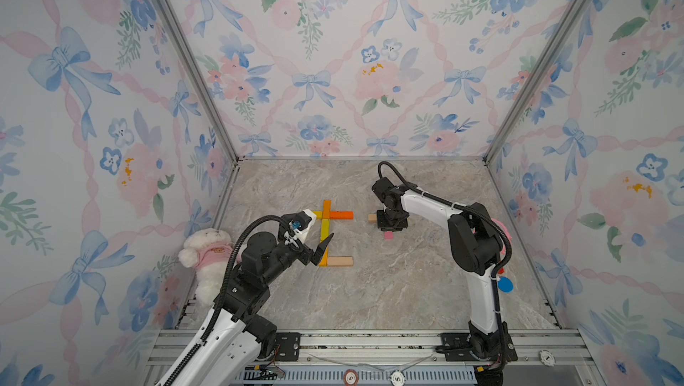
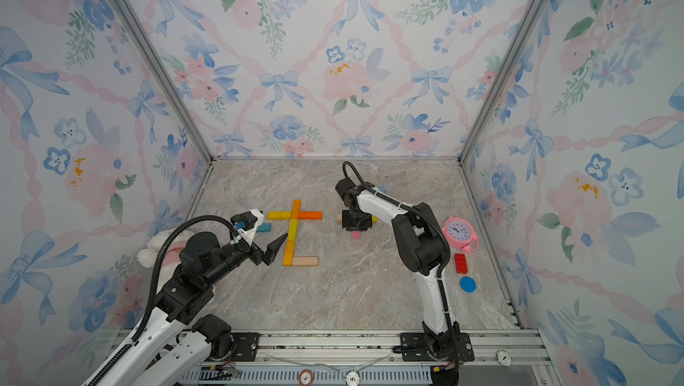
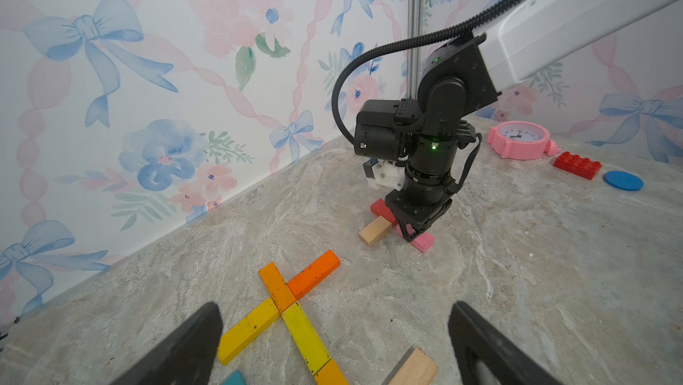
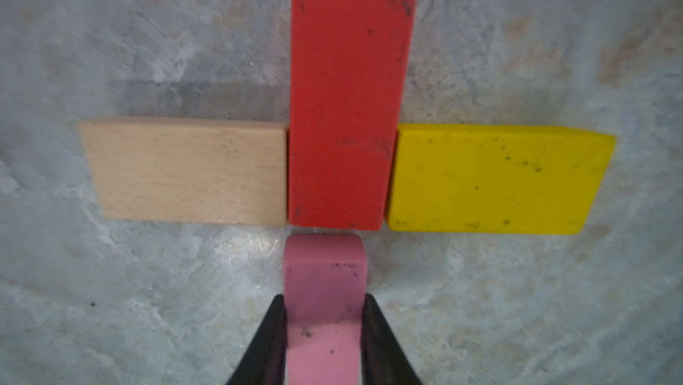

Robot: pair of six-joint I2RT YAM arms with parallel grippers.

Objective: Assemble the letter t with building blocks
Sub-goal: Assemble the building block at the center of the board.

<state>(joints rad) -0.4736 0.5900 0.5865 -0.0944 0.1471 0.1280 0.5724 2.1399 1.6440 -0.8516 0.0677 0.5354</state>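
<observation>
Right gripper point(image 4: 323, 300) pinches the flat pink wooden block point(image 4: 325, 265): hold it straight, slide its end flush against the flat red wooden block point(image 4: 347, 106), then release; left gripper point(image 3: 335, 307) is spread.

The marble-patterned table point(image 1: 388, 291) carries two groups of blocks. Toward the left, an orange-and-yellow stem point(image 2: 292, 232) of blocks laid end to end is crossed near its far end by a yellow bar block point(image 2: 278, 215) and an orange bar block point(image 2: 310, 215). A wooden foot block point(image 2: 304, 261) juts right from its near end, and a teal block point(image 2: 264, 227) lies just left. Further right, a red block point(image 4: 347, 106) lies flat with a bare wood block point(image 4: 184, 172) and a yellow block point(image 4: 495, 180) close against its sides and a pink block point(image 4: 325, 276) just at its end. By the right edge sit a pink alarm clock point(image 2: 459, 234), a red studded brick point(image 2: 460, 263) and a blue disc point(image 2: 468, 284). A white plush toy point(image 1: 207, 254) lies at the left edge.
</observation>
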